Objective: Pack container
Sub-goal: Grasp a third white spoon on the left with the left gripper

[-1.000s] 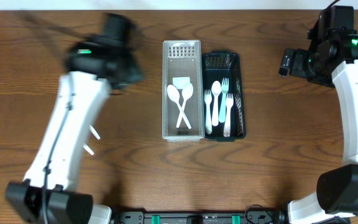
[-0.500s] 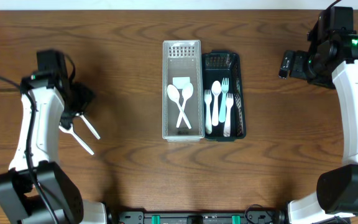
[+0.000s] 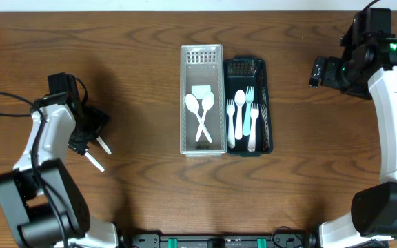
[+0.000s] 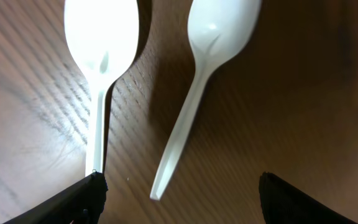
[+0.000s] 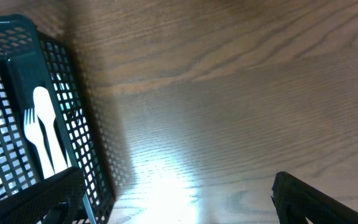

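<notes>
Well, left claw (image 4: pixel 182 196) spread over two loose spoons (image 4: pixel 219 31), right claw (image 5: pixel 176 196) likewise beside green basket (image 5: pixel 86 143) wall.

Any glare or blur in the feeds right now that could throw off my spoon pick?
Left wrist: the straight spoon and the slanted spoon have blown-out bowls, and the table darkens to the right. Right wrist: a glare patch on the table beside the dark green basket. Overhead: sharp, evenly lit.

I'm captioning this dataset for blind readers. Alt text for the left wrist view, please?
Two white plastic spoons lie side by side on a wooden table, bowls toward the top of frame. The left gripper is open, its dark fingertips at the bottom corners, holding nothing.
</notes>
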`<move>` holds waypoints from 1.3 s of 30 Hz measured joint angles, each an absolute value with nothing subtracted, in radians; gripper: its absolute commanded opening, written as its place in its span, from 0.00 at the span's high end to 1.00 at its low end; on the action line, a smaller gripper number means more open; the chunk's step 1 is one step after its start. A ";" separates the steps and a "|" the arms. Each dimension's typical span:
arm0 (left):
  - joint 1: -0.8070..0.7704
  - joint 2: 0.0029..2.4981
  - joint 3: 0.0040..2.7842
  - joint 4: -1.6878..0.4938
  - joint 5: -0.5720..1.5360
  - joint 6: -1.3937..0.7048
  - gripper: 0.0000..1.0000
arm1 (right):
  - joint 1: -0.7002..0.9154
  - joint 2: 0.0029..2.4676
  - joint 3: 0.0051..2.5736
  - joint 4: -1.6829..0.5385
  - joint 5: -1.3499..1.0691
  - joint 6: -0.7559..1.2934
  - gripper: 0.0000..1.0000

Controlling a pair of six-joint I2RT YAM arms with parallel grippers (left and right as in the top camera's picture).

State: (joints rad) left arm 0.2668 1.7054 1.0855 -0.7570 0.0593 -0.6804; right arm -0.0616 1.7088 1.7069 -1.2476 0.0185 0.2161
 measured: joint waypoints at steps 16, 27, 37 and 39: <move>0.266 1.848 1.085 -0.652 0.070 -0.676 0.20 | -0.062 1.709 1.707 -1.254 0.019 0.216 0.01; 0.266 1.864 1.097 -0.648 0.064 -0.659 0.22 | -0.062 1.709 1.707 -1.269 0.019 0.216 0.01; 0.266 1.877 1.111 -0.648 0.043 -0.628 0.68 | -0.062 1.709 1.707 -1.271 0.019 0.216 0.01; 0.266 1.877 1.111 -0.645 0.042 -0.627 0.71 | -0.062 1.709 1.707 -1.272 0.019 0.216 0.01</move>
